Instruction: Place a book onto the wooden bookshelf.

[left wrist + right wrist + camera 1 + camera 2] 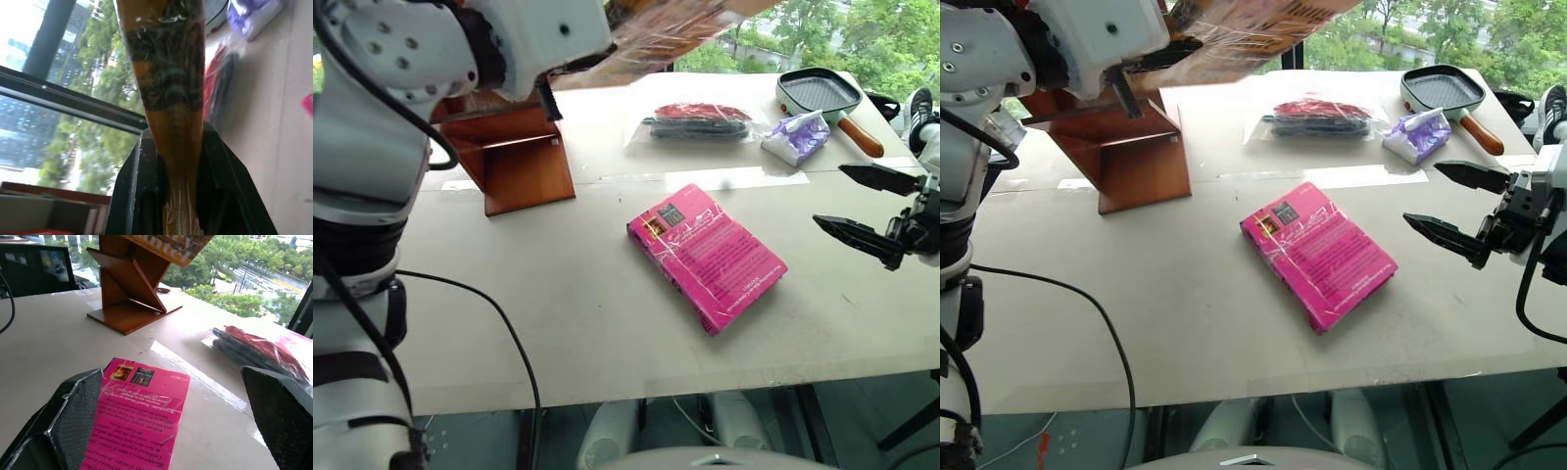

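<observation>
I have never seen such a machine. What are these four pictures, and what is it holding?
It is a two-armed humanoid robot. Two pictures come from cameras in its head, looking down at a table; two come from cameras on its wrists. The left gripper is shut on the book, yellow and plastic-wrapped, raised above the wooden bookshelf. The right gripper is open and holds nothing. On the table lie a pink book, a bag with red and black contents, a purple packet and a grill pan.

pink book [707, 257] mid-table, bare table [538, 323] around
</observation>
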Motion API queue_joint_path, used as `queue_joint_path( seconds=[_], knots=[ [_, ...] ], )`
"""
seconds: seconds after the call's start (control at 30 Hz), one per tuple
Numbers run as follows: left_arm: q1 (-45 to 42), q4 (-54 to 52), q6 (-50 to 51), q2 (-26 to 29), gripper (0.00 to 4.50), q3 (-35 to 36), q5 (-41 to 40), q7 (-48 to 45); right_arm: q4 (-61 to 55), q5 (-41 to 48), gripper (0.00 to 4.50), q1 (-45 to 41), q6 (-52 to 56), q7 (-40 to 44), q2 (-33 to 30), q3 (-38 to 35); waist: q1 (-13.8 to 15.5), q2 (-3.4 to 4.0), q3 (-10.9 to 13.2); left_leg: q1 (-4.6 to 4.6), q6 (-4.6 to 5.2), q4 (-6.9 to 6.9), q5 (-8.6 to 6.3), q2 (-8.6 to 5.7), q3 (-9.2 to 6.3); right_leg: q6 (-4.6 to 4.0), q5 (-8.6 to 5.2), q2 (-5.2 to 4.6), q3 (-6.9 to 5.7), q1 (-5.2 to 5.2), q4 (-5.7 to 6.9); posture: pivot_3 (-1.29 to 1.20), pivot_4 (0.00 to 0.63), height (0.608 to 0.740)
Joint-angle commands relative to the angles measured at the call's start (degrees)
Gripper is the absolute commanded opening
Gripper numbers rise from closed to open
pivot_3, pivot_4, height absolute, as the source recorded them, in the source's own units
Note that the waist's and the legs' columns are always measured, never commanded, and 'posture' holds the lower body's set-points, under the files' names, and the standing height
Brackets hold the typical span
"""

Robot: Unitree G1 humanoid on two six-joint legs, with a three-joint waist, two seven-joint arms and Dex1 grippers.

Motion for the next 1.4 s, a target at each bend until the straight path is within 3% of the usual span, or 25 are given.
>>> queue_joint_path(
  seconds=[0.03,0.07,0.13,0.33,0.63,0.9,1.07,1.2,1.4],
  knots=[
    [-4.65,6.31,-7.44,4.08,0.27,-2.25,12.80,-3.35,4.67,-2.12,4.50,-4.47,-4.24,2.97,-0.01,0.10,-0.11,0.02,0.02,-0.02,0.03,0.02,-0.01,-0.02,0.02,0.01,0.00,0.01,0.00,0.00,0.00,0.00,0.150,0.740],
    [-4.81,7.96,-9.22,4.90,0.27,-2.80,15.07,-4.34,5.48,-2.55,4.50,-5.35,-4.92,3.46,0.14,0.44,-0.24,0.02,0.02,-0.04,0.23,0.03,-0.13,-0.02,0.03,0.01,0.00,0.02,0.00,-0.01,-0.02,0.00,0.150,0.740],
    [-2.50,7.30,-3.25,7.34,0.27,-3.45,18.20,-10.29,6.74,-2.37,4.50,-6.92,-6.24,4.77,0.75,0.27,-0.47,0.04,0.02,-0.02,0.25,0.03,-0.14,0.00,0.13,0.02,0.00,0.03,0.02,-0.02,0.00,0.00,0.150,0.740],
    [-0.90,6.34,9.55,6.45,0.27,-3.94,25.76,-19.54,9.23,-0.38,4.50,-11.05,-7.25,6.24,3.25,-0.56,-0.67,-0.01,0.10,-0.29,0.46,0.20,-0.26,0.07,0.12,0.08,0.00,0.04,-0.16,-0.10,0.02,0.00,0.150,0.740],
    [3.75,22.12,-2.82,9.43,0.27,-1.60,30.02,-14.64,8.91,1.97,4.50,-14.32,-6.21,5.61,6.97,-0.23,-1.62,0.00,0.11,-0.20,0.48,0.20,-0.27,0.09,0.14,0.13,0.03,0.02,-0.07,-0.16,0.23,0.00,0.150,0.740],
    [1.58,33.90,-8.01,3.79,0.27,-3.19,33.04,-10.54,6.08,3.73,4.50,-14.36,-3.86,3.12,7.09,-0.43,-1.90,0.05,0.10,0.08,0.53,0.24,-0.30,0.11,0.30,0.13,0.03,0.04,0.24,-0.20,0.67,0.00,0.150,0.740],
    [0.38,27.17,-2.79,1.72,2.64,0.15,31.67,-15.81,4.56,4.77,4.50,-13.80,-2.31,1.61,6.48,-1.64,-1.95,0.10,0.09,0.15,0.54,0.33,-0.28,0.17,0.48,0.12,0.04,0.17,0.23,-0.18,0.84,0.00,0.150,0.740],
    [0.09,19.03,2.14,4.37,4.43,5.27,30.24,-20.48,4.17,5.03,4.50,-13.48,-1.93,1.35,6.18,-2.15,-1.70,0.06,0.11,-0.05,0.53,0.45,-0.29,0.16,0.43,0.12,0.05,0.10,0.20,-0.20,0.75,0.00,0.150,0.740],
    [6.16,6.09,13.76,8.34,4.43,18.75,16.58,-30.96,5.51,4.48,4.50,-14.51,-2.21,1.58,6.38,-1.41,-1.75,0.07,0.12,-0.23,0.53,0.27,-0.30,0.16,0.42,0.14,0.03,0.04,0.39,-0.61,0.73,0.00,0.150,0.740]
  ],
)
